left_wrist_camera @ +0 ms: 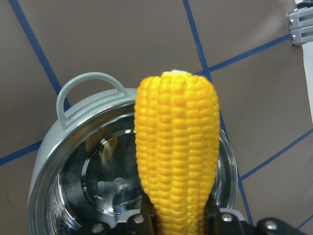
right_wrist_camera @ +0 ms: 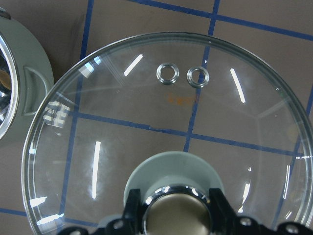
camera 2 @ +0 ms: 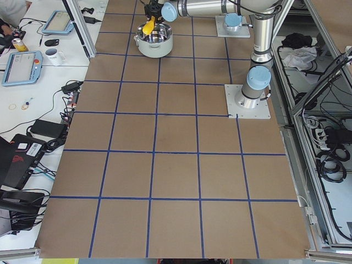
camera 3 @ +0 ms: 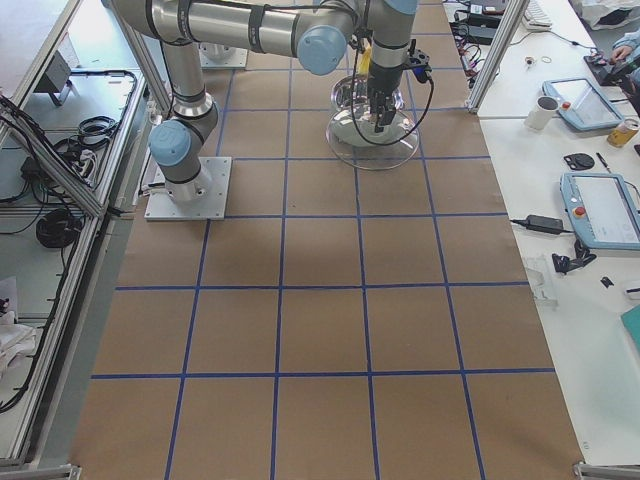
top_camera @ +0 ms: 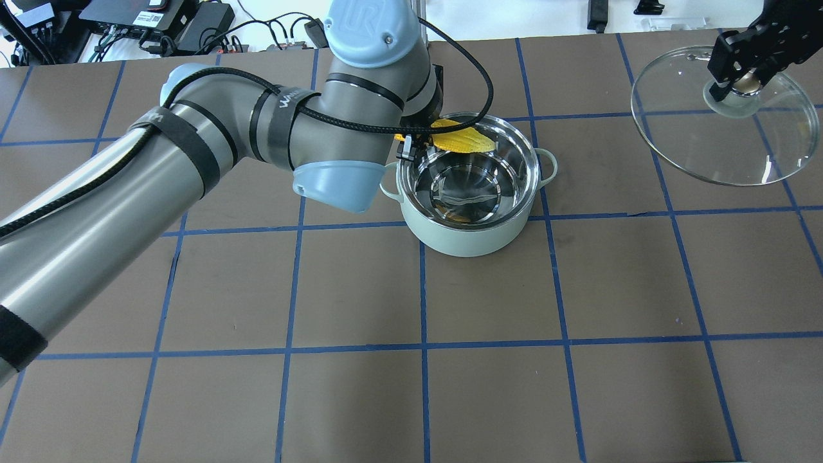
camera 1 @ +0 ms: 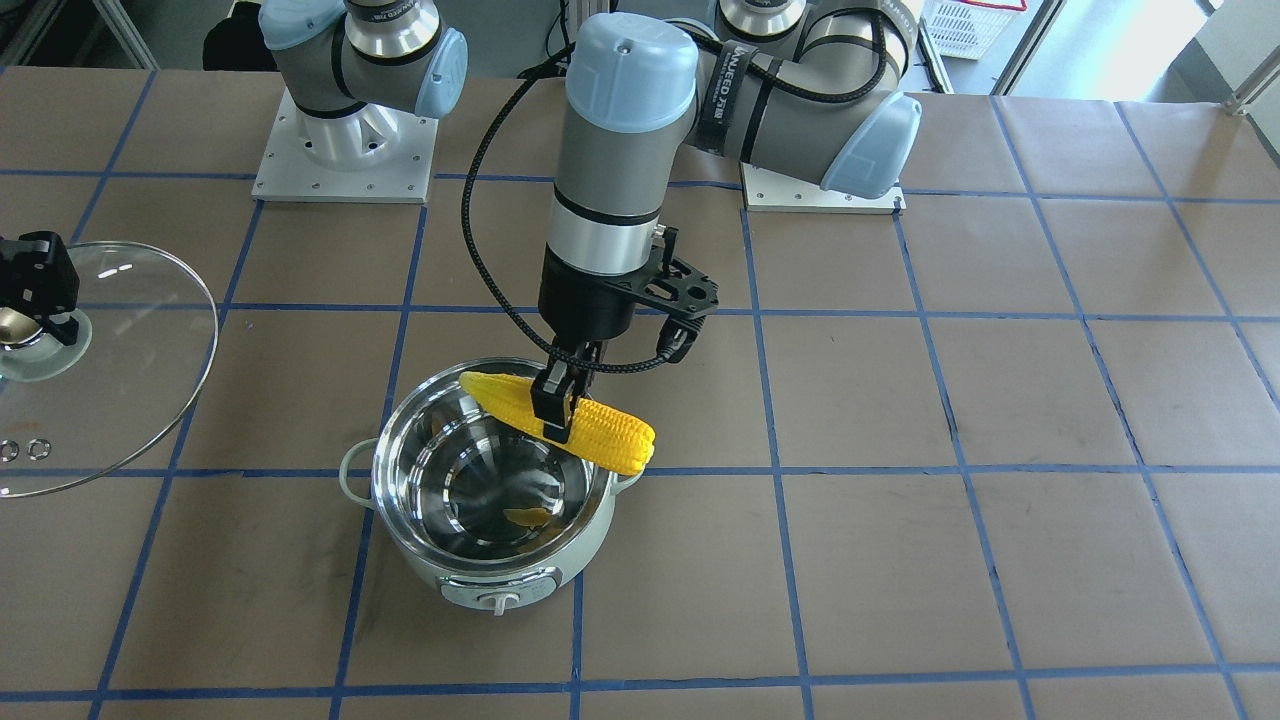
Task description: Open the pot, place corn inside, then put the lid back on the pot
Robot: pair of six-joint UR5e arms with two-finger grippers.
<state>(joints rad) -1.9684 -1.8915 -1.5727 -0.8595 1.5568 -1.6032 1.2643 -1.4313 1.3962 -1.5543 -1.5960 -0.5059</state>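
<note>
Now, front view: left gripper [camera 1: 556, 408] pinches the corn [camera 1: 612, 442] mid-length, slanted above the pot's [camera 1: 588, 548] rim, butt overhanging outside, so it likely needs shifting inward before release. Overhead: right gripper [top_camera: 739, 82] is clamped on the lid's [top_camera: 720, 151] knob [top_camera: 732, 104], held well apart from the pot, leaving the mouth clear.

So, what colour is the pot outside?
The pot is pale mint green, clearest in the overhead view.

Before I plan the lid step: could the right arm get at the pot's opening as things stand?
Probably not cleanly: the left fingers hold the corn above the pot's rim, with that arm over the opening. The right fingers hold the lid aside.
</note>
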